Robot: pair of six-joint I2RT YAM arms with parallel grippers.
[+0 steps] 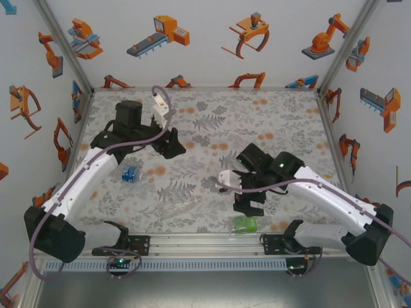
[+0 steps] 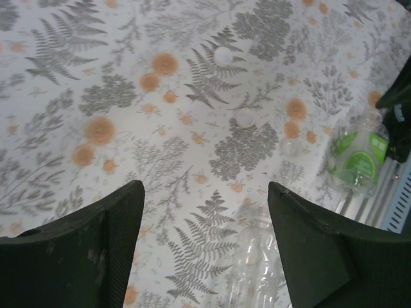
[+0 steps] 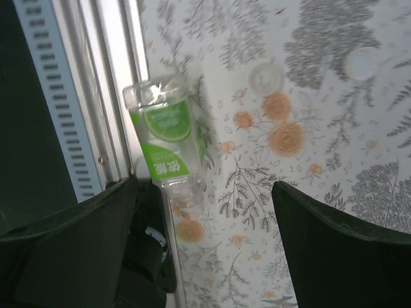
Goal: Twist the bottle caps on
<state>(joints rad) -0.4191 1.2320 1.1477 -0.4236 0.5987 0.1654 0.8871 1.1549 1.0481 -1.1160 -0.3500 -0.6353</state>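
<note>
Green-labelled bottle point(image 3: 164, 131) lies on its side against the front rail point(image 3: 119, 77), long axis along that rail, just before the released, empty right gripper point(image 3: 202, 192), which is much nearer than the left gripper point(image 1: 172, 146).

Robot test cell in a lab. Boxed in by white walls point(image 1: 212, 64) printed with orange cartoon robot arms and machines (upper half of the frame). Aluminium frame posts point(image 1: 64, 45) slanting up at upper left and upper right. Fern-and-flower patterned surface point(image 1: 270, 122) at centre. Along the bottom edge, a slotted metal rail point(image 1: 205, 239) carrying the left arm point(image 1: 80, 183) and right arm point(image 1: 334, 196), purple cables point(image 1: 128, 144) trailing.
</note>
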